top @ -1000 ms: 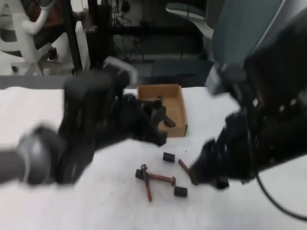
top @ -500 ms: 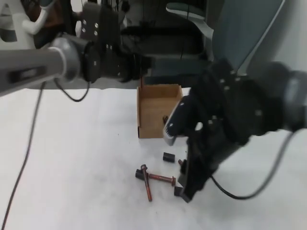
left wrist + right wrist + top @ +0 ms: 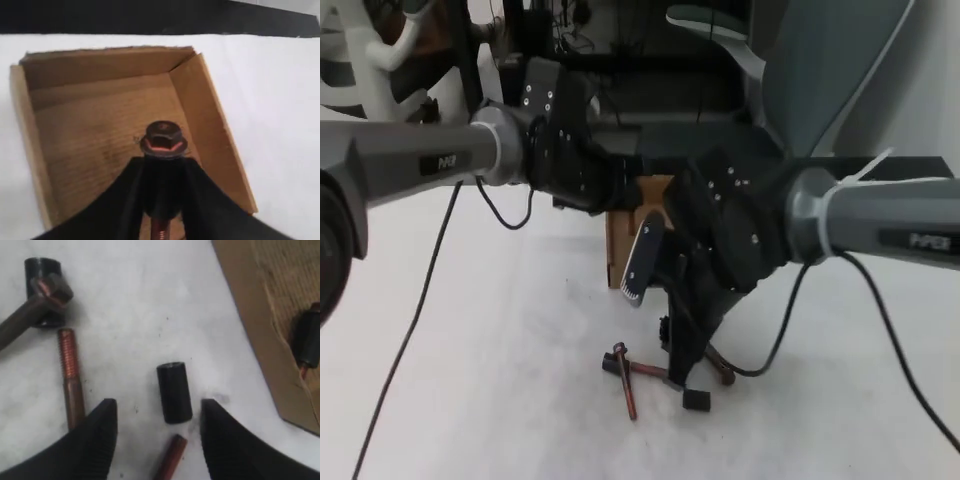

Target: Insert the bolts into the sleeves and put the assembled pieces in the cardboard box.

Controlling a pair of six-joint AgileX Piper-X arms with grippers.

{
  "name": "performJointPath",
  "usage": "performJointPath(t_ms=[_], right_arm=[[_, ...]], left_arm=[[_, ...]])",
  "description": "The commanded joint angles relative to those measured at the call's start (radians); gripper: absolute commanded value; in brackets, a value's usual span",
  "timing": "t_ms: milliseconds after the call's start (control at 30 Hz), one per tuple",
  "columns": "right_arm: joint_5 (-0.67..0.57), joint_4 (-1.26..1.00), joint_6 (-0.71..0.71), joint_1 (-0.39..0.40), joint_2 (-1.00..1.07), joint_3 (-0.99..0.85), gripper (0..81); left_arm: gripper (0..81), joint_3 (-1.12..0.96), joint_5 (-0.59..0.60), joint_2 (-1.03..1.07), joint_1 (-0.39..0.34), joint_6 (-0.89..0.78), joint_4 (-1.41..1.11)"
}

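My left gripper [image 3: 164,169] hangs over the cardboard box [image 3: 100,100], shut on a copper bolt [image 3: 164,140] with a black sleeve on its shank. In the high view this gripper [image 3: 623,185] is at the box's [image 3: 614,250] back edge. My right gripper [image 3: 157,406] is open and low over the white bench, with a loose black sleeve [image 3: 175,392] lying between its fingers. Beside that sleeve lie a bare bolt [image 3: 71,375] and the tip of another bolt [image 3: 170,457]. A second sleeve [image 3: 42,267] lies farther off under a bolt head [image 3: 52,289]. One assembled piece [image 3: 306,342] lies inside the box.
In the high view two crossed bolts [image 3: 628,380] and a black sleeve [image 3: 696,401] lie in front of the right arm [image 3: 840,225]. The left arm [image 3: 420,160] reaches in from the left. White bench surface stretches open to the left and front.
The left arm swung from low at the front left up and back to the box. The right arm came in leftward and down over the loose parts.
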Motion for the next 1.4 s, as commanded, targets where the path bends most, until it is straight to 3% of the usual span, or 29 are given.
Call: performJointPath(t_ms=[0,67,133,233,267,533,700,833,967,1200,1367], right_arm=[[0.010,-0.030,-0.018,-0.004,0.036,-0.016,48.6],[0.037,-0.030,-0.018,-0.004,0.054,-0.016,46.3],[0.073,-0.030,-0.018,-0.004,0.066,-0.016,35.0],[0.121,-0.014,-0.037,-0.004,0.069,-0.016,1.7],[0.122,-0.012,-0.037,-0.007,0.065,-0.016,0.1],[0.119,-0.014,0.050,-0.019,-0.021,-0.016,0.0],[0.083,0.002,0.166,-0.043,-0.142,-0.016,0.0],[0.048,0.106,0.314,-0.060,-0.246,-0.016,0.0],[0.055,0.228,0.488,-0.066,-0.331,0.000,0.0],[0.071,0.241,0.643,-0.083,-0.530,0.123,0.0],[-0.027,0.236,0.732,-0.130,-0.710,0.274,0.0]], left_arm=[[39.2,-0.017,0.053,-0.002,0.001,-0.009,-0.056],[70.0,-0.017,0.106,-0.002,0.001,-0.013,-0.087],[70.0,-0.017,0.135,-0.005,0.001,-0.039,-0.117],[70.0,-0.018,0.167,-0.024,0.006,-0.052,-0.113],[70.0,-0.018,0.183,-0.035,0.011,-0.052,-0.103],[70.0,-0.018,0.305,-0.173,0.073,-0.026,0.058],[70.0,-0.016,0.277,-0.280,0.083,0.116,0.359],[70.0,-0.016,0.213,-0.332,0.026,0.201,0.631],[70.0,0.026,0.062,-0.348,-0.070,0.206,0.755],[70.0,0.243,-0.191,-0.415,-0.241,0.047,0.576],[70.0,0.429,-0.337,-0.481,-0.333,-0.160,0.366]])
